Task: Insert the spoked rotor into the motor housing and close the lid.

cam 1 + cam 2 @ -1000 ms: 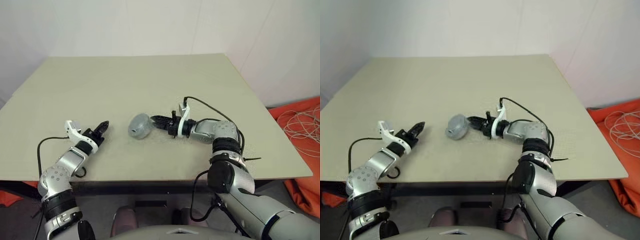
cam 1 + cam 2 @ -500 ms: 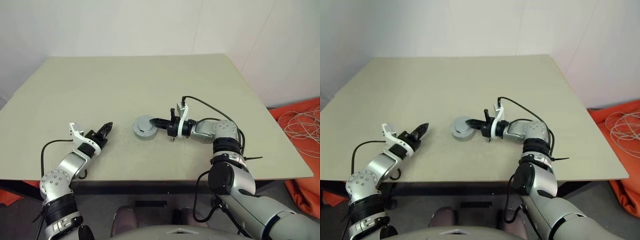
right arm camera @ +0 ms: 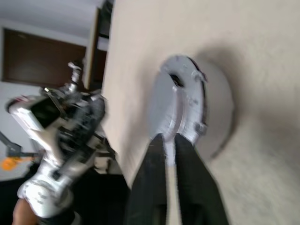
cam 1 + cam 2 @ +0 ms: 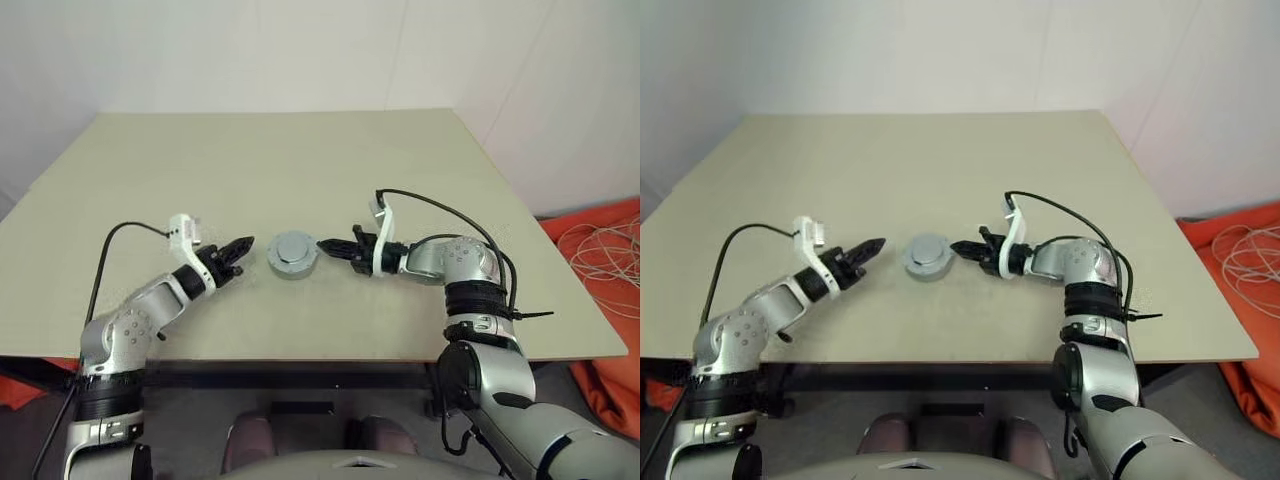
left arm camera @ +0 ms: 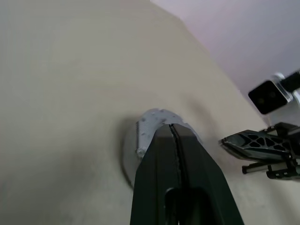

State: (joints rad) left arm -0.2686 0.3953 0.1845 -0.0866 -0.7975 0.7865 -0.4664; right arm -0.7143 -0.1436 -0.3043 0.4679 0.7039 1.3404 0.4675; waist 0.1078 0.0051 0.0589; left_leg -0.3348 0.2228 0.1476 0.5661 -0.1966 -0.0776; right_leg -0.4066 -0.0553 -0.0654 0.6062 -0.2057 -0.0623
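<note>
The round grey metal motor housing with its plain grey lid (image 4: 292,253), tilted in the right claw (image 4: 328,246) a second ago, now lies flat on the pale green surface (image 4: 300,160). That claw has let go and sits just beside the housing, jaws a narrow slit apart. The left claw (image 4: 240,269) has swung in close on the housing's other side, fully shut. The lid looks seated; the task seems nearly done.
</note>
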